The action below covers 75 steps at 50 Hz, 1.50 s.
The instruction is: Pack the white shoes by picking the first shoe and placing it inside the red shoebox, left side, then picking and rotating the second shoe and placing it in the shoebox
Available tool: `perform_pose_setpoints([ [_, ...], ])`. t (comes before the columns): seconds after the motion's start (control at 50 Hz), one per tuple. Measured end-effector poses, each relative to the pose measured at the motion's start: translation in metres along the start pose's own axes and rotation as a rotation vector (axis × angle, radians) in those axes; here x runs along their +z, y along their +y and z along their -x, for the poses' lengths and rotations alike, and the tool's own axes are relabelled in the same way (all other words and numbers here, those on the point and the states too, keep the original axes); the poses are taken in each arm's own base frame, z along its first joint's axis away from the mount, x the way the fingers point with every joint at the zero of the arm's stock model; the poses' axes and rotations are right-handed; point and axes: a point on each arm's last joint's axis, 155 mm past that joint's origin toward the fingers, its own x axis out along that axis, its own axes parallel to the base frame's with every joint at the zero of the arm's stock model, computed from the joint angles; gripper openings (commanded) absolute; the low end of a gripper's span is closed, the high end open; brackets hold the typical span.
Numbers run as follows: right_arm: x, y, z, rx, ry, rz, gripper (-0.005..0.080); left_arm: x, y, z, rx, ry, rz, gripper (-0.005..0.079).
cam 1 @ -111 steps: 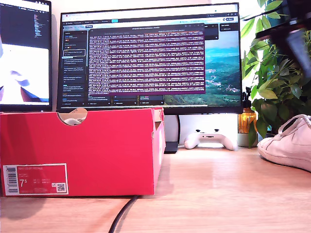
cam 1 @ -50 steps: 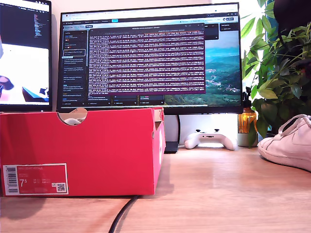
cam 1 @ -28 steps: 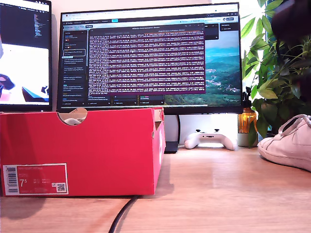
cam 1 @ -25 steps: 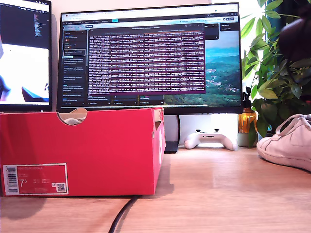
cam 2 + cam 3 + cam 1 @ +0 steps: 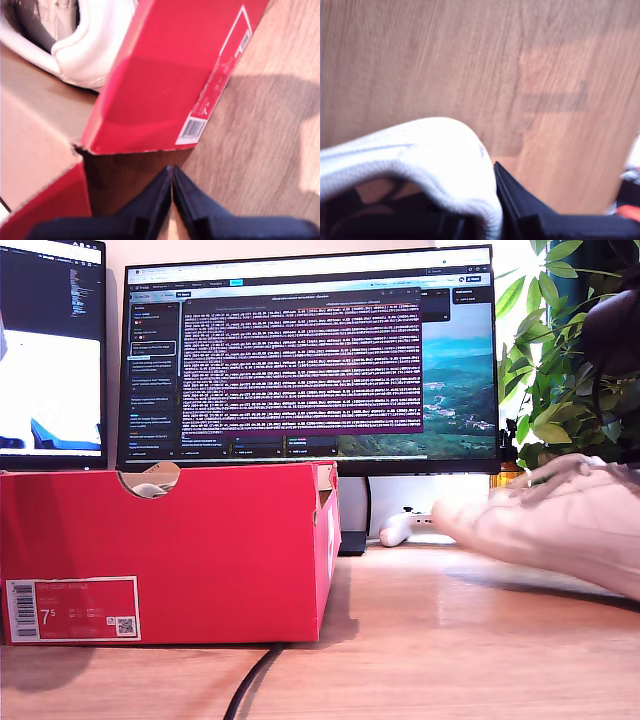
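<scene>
A: Where's the loose white shoe [image 5: 560, 525]?
B: Blurred, lifted off the counter [image 5: 430, 640], its collar clamped in my second hand [image 5: 495, 210].
A: The other?
B: Inside the red shoebox [image 5: 165, 75], just ahead of my first hand [image 5: 172, 187], fingers together, empty.

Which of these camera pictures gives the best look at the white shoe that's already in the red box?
The first wrist view: it looks down into the open box and shows the shoe's white heel resting on the brown floor. The exterior view shows only a sliver of that shoe through the box's notch. The second wrist view shows none of it, only the other shoe.
</scene>
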Motion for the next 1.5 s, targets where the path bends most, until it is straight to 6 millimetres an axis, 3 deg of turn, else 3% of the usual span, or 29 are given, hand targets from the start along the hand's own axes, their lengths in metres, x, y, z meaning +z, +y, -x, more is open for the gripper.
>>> perform_pose_setpoints([
  [0.14,0.017,0.012,0.015,0.022,-0.041,0.31,-0.0013,0.0,0.0,0.0,0.0,0.0,0.0,-0.0021],
  [0.18,0.023,0.024,0.025,0.064,-0.058,0.312,-0.0013,0.0,0.0,0.0,0.0,0.0,0.0,-0.0021],
  [0.2,0.026,0.031,0.029,0.083,-0.072,0.424,-0.0013,0.0,0.0,0.0,0.0,0.0,0.0,-0.0021],
  [0.3,0.04,0.067,0.062,0.211,-0.133,0.588,-0.0013,0.0,0.0,0.0,0.0,0.0,0.0,-0.0021],
  [0.42,0.04,0.096,0.096,0.35,-0.167,0.861,-0.0013,0.0,0.0,0.0,0.0,0.0,0.0,-0.0021],
  [0.68,0.012,0.141,0.16,0.691,-0.24,1.321,-0.0013,0.0,0.0,0.0,0.0,0.0,0.0,-0.0021],
  [0.88,-0.007,0.181,0.234,1.035,-0.397,1.441,-0.0013,0.0,0.0,0.0,0.0,0.0,0.0,-0.0021],
  [1.16,-0.057,0.212,0.306,1.332,-0.606,1.558,-0.0012,0.0,0.0,0.0,0.0,0.0,0.0,-0.0021],
  [1.36,-0.087,0.238,0.321,1.404,-0.616,1.607,-0.0013,0.0,0.0,0.0,0.0,0.0,0.0,-0.0021],
  [1.5,-0.099,0.264,0.315,1.409,-0.594,1.628,-0.0012,0.0,0.0,0.0,0.0,0.0,0.0,-0.0021],
])
